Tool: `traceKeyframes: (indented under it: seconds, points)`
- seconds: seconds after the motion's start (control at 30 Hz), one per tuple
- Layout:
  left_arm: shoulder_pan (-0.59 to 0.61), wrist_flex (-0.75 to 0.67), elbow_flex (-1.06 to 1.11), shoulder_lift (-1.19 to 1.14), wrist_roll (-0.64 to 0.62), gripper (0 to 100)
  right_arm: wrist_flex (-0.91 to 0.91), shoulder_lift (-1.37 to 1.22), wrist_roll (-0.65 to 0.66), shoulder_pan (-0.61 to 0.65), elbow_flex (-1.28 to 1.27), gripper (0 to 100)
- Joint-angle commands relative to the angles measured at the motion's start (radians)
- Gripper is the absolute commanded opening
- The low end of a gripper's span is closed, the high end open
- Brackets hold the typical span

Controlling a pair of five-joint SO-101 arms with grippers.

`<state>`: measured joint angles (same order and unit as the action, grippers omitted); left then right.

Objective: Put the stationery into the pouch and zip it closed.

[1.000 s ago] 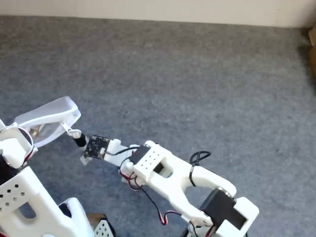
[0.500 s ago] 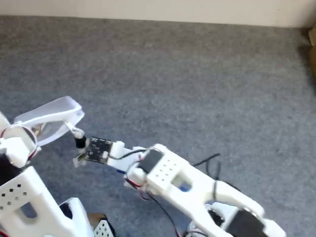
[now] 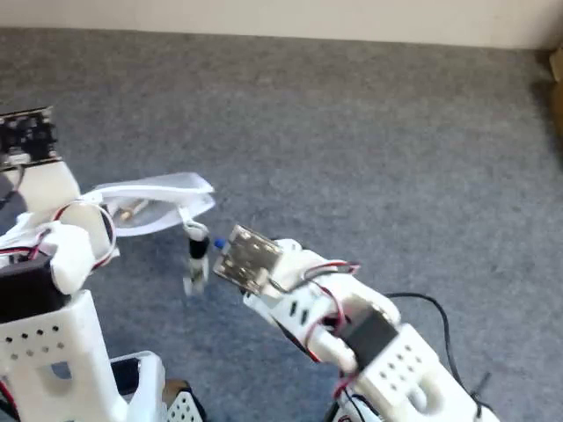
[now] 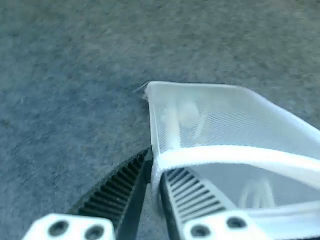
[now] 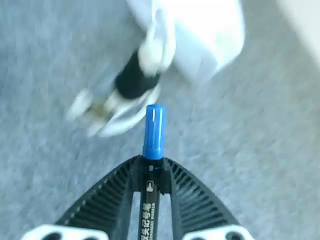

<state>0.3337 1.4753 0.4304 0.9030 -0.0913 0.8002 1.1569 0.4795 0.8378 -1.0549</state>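
Observation:
A white mesh pouch (image 3: 151, 204) hangs above the grey carpet at the left, with small items faintly visible inside. My left gripper (image 4: 155, 167) is shut on the pouch's (image 4: 225, 125) edge. A black-and-white zipper pull (image 3: 194, 260) dangles from the pouch's near corner. My right gripper (image 5: 151, 161) is shut on a marker with a blue cap (image 5: 153, 130), which points at the zipper pull (image 5: 127, 82) and the pouch (image 5: 200, 30) just beyond. From above, the blue cap (image 3: 218, 243) pokes out beside the pull, a little apart from it.
Grey carpet (image 3: 378, 149) covers the whole work area, bounded by a pale wall strip (image 3: 290, 18) at the far side. The two white arm bases (image 3: 53, 352) crowd the near left and near middle.
The left arm has swung the pouch to the right and raised it, so the zipper pull now hangs down. The right arm has risen with the marker.

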Motion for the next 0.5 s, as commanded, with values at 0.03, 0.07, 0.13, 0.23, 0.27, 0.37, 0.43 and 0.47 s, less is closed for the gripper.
traceKeyframes:
  seconds: [0.03,0.07,0.13,0.23,0.27,0.37,0.43,0.47]
  points:
    - [-0.101,0.011,-0.093,-0.004,0.009,1,-0.079,0.229,-0.009,-0.013,-0.044,0.3]
    - [-0.119,0.012,-0.099,-0.004,0.009,1,-0.09,0.274,-0.009,-0.013,-0.058,0.3]
    - [-0.153,0.017,-0.113,-0.01,0.009,1,-0.105,0.36,-0.009,-0.013,-0.077,0.3]
    - [-0.197,0.058,-0.166,-0.071,0.009,1,-0.125,0.469,-0.009,-0.013,-0.091,0.3]
    - [-0.205,0.077,-0.188,-0.108,0.009,1,-0.125,0.498,-0.009,-0.013,-0.091,0.3]
    - [-0.216,0.12,-0.249,-0.236,0.009,1,-0.125,0.558,-0.009,-0.013,-0.087,0.3]
    - [-0.216,0.13,-0.274,-0.305,0.006,1,-0.125,0.578,-0.009,-0.013,-0.082,0.3]
    - [-0.216,0.13,-0.278,-0.325,0.005,1,-0.125,0.579,-0.009,-0.013,-0.082,0.3]
